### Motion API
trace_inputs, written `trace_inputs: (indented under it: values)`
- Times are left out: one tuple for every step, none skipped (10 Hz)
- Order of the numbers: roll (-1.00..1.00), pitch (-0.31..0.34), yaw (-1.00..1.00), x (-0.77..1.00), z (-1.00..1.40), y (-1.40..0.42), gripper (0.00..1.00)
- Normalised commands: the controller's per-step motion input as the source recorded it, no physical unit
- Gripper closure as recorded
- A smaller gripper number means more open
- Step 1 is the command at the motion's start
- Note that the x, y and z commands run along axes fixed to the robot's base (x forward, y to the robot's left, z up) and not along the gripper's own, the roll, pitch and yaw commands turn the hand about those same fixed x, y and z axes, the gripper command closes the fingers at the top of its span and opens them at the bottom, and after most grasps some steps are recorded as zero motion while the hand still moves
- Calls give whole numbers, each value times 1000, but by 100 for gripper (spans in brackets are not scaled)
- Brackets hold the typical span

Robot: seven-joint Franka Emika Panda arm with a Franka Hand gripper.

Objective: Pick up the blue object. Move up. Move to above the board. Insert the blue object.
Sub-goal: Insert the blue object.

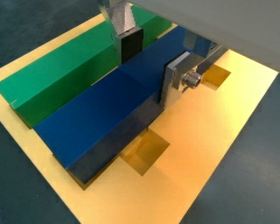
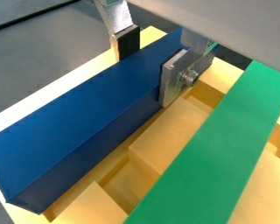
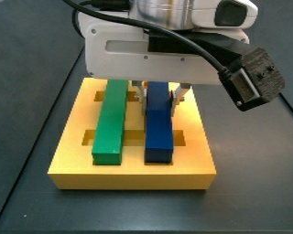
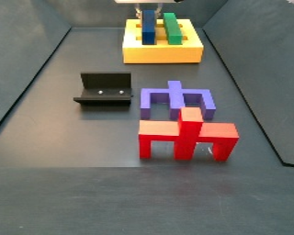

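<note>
The blue object (image 3: 159, 132), a long dark blue bar, lies lengthwise in a groove of the yellow board (image 3: 131, 174), beside the green bar (image 3: 110, 123). My gripper (image 3: 161, 94) is straight above the board's middle. Its fingers straddle the blue object around its middle. In both wrist views the dark pad and the silver plate sit against the two sides of the blue object (image 1: 108, 114) (image 2: 84, 131), so the gripper (image 1: 150, 74) (image 2: 149, 72) looks shut on it. The bar's top is a little higher than the green bar's top.
The green bar (image 1: 60, 74) (image 2: 219, 149) runs parallel close to the blue one. In a side view the fixture (image 4: 103, 90), a purple base (image 4: 176, 96) and a red piece (image 4: 186, 136) stand on the floor away from the board (image 4: 162, 53).
</note>
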Motion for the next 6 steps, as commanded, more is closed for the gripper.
trace_inputs:
  values:
    - [0, 0, 0, 91, -357, -120, 100]
    - [0, 0, 0, 0, -357, -9, 100]
    - [0, 0, 11, 0, -409, 0, 100]
    - [0, 0, 143, -209, -323, 69, 100]
    - [0, -51, 291, -271, -249, 26, 100]
    - [0, -41, 237, -143, -251, 0, 100]
